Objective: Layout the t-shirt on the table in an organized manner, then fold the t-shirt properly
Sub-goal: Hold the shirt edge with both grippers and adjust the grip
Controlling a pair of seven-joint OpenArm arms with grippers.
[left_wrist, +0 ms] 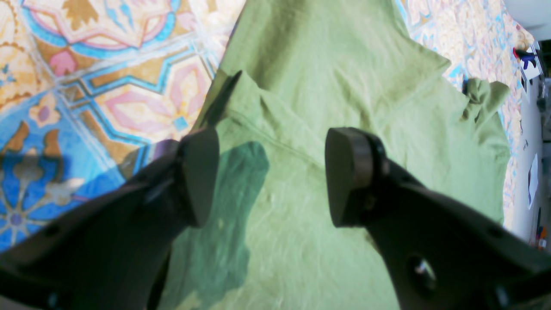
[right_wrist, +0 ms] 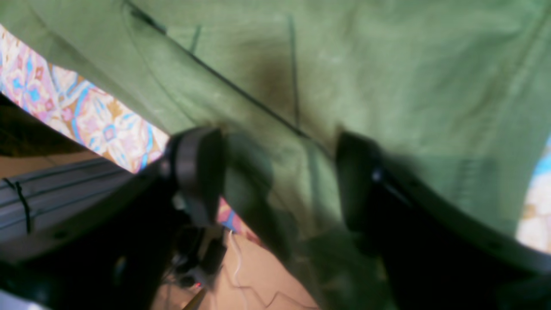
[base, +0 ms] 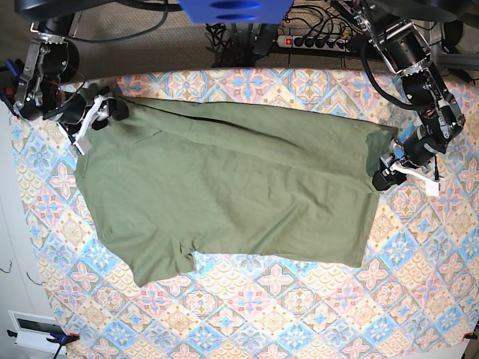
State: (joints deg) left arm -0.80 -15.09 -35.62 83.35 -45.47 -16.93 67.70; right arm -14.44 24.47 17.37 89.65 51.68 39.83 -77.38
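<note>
A: Nearest the lens, left wrist view: two dark fingers (left_wrist: 202, 172) of the left gripper (left_wrist: 271, 176), spread apart, nothing between them. They hang over green cloth.

B: Noted. How many garments?

A: One. The t-shirt (base: 224, 187), olive green, lies spread across the table (base: 299, 314), rumpled, one short sleeve sticking out at the near edge in the base view.

B: And the other arm?

A: Right gripper (right_wrist: 280, 181), two fingers (right_wrist: 198, 172) also parted, released. Picture is blurred; cloth shows in the gap, but the fingers do not pinch it. It sits at the shirt's corner near the table's far edge.

B: Positions in the base view?

A: Two arms, one at each end of the shirt. Right gripper (base: 97, 112) at the far left corner, left gripper (base: 393, 168) at the right edge. The left one is above the fabric; the right one is touching it or above it, cannot tell which.

B: Table cloth?

A: One, patterned with pink, blue and beige tiles.
</note>
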